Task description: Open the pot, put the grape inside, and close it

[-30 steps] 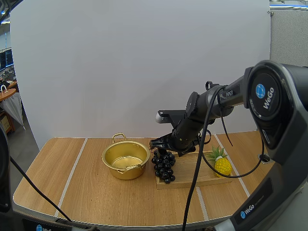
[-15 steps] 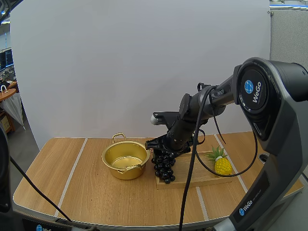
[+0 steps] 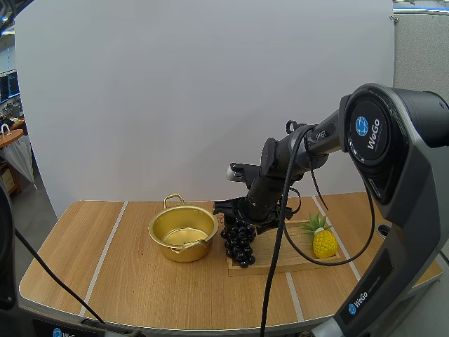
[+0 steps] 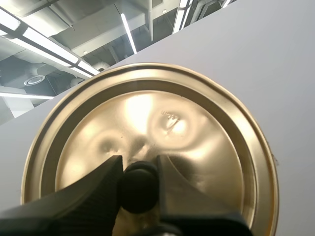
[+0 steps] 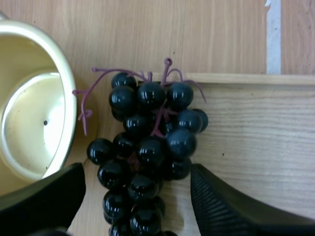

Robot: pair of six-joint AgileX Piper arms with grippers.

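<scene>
1. Pot: round gold metal pot (image 3: pixel 184 247) stands uncovered and empty, just left of the right gripper (image 3: pixel 242 209).
2. Lid: left gripper (image 4: pixel 139 169) is clamped on the black knob (image 4: pixel 139 189) of the round gold lid (image 4: pixel 157 123). Opening is done.
3. Bunch of dark round grapes (image 5: pixel 147 147) lies at the flat wooden tray (image 3: pixel 280 261) edge, beneath the right gripper, whose fingers are spread wide astride it.
4. Remaining: grasp, drop into pot, re-lid.

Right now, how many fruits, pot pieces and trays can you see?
Fruits: 2, grape bunch, pineapple
Pot pieces: 2, pot, lid
Trays: 1, wooden tray
Total: 5
</scene>
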